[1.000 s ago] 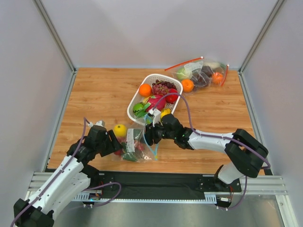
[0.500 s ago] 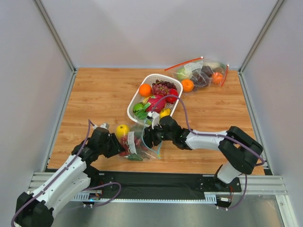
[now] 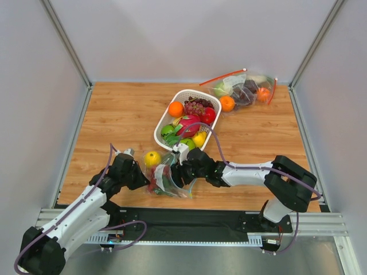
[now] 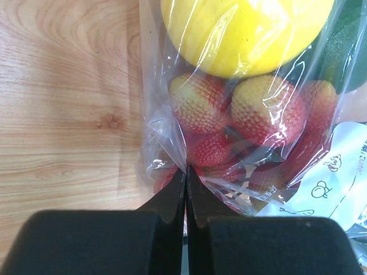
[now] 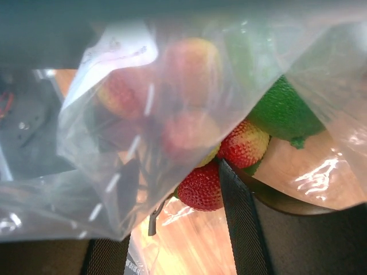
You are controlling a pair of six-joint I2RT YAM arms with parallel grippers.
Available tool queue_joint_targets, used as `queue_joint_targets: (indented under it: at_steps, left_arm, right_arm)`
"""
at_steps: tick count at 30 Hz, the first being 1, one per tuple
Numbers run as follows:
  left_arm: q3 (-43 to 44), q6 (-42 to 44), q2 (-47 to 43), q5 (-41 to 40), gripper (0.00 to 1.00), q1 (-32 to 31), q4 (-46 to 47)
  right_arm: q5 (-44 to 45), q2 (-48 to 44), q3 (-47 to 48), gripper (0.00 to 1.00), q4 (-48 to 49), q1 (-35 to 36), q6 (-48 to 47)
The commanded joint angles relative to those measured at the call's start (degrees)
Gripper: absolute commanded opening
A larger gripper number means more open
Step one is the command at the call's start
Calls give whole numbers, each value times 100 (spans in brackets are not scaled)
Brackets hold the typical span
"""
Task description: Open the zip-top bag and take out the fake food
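The zip-top bag (image 3: 167, 180) lies crumpled near the table's front edge, between my two grippers. It holds fake food: a yellow lemon (image 3: 152, 158), red strawberries (image 4: 200, 103) and a dark green fruit (image 5: 284, 112). My left gripper (image 3: 139, 179) is shut on a fold of the bag's clear plastic (image 4: 172, 143) at its left end, just below the strawberries. My right gripper (image 3: 179, 170) reaches into the bag from the right. Its jaws stand apart, with a red strawberry (image 5: 200, 186) between them against the right finger (image 5: 241, 217). The left finger is blurred behind plastic.
A white basket (image 3: 162, 124) behind the bag holds an orange, grapes, a pink dragon fruit and other fruit. A second clear bag (image 3: 243, 89) with a red-orange strip lies at the back right, an orange (image 3: 227, 103) beside it. Metal rails run along the near edge.
My left gripper has shut on the bag's plastic. My right gripper has moved down, with its jaws spreading. The bag has bunched up between them.
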Motion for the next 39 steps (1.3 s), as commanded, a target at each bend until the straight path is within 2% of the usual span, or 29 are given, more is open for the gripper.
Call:
queue_joint_targets:
  at_steps: [1,12,15,16,19,22,28,39]
  left_arm:
    - [-105,95,19,18,0,-17,16]
    - [-26,157,-42,44,0,-26,-28]
    - [-8,157,-113,44,0,-17,-11]
    - [1,166,-113,61,0,-17,-10]
    - [9,183,-95,62,0,-17,-2]
    - [27,201,-95,-17,0,-17,-28]
    - [36,262,-95,-132,0,-17,-37]
    - [97,359,-51,-132,0,-17,-54]
  right_arm:
    - [544,102,144,60,-301,58,-147]
    - [889,295,355,60,-979,172,-278]
    - [836,374,337,51,-961,181,-270]
    - [801,383,346,41,-979,181,-270]
    - [765,279,363,24,-1023,181,-270]
    - [949,-63,407,15,-1215,181,-269]
    - [1565,-1047,486,7,-1787,164,-164]
    - [1977,-1945,671,4,-2305,-73,-24]
